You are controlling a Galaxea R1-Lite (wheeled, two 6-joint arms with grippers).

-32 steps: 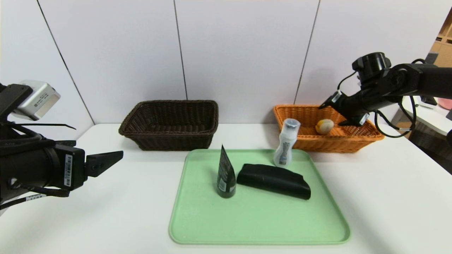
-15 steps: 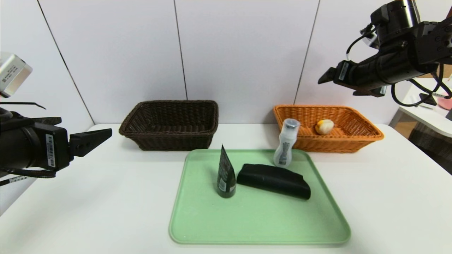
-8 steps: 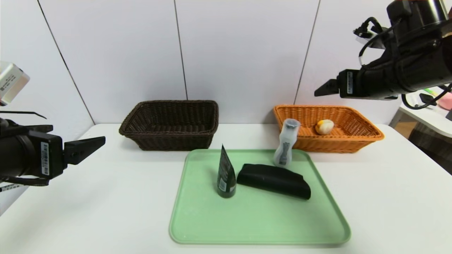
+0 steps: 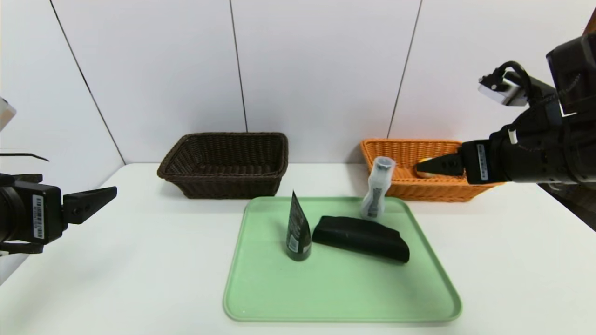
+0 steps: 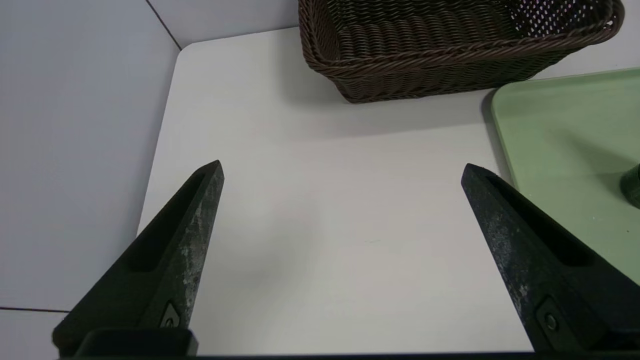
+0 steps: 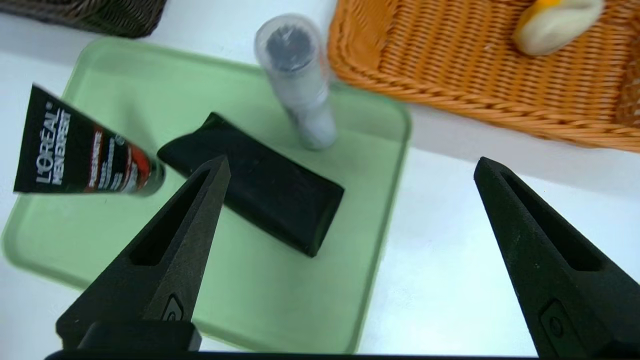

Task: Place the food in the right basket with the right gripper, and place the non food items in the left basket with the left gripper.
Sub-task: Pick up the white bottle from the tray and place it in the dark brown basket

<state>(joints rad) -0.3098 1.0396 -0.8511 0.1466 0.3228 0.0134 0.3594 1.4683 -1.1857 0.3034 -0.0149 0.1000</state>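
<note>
From the head view you see the bun [image 4: 421, 163] half hidden behind the right gripper [image 4: 435, 165], in the orange basket [image 4: 405, 153] at two o'clock; the left gripper [image 4: 95, 201] hangs at nine o'clock, aimed at the table. Your left wrist view shows its jaws spread over bare table [image 5: 310, 200] near the brown basket [image 5: 450, 45]. Your right wrist view shows spread jaws, the upright L'Oréal tube [image 6: 85, 150], upright bottle [image 6: 300, 85], and the pouch [image 6: 260, 185] lying slantwise on the tray [image 6: 280, 295].

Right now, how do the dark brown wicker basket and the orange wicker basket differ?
The dark brown wicker basket holds nothing visible; the orange wicker basket holds the cream-and-yellow bun. The brown one sits toward the robot's left, the orange toward its right. Both are rectangular, woven, flare-rimmed, against the back wall.
</note>
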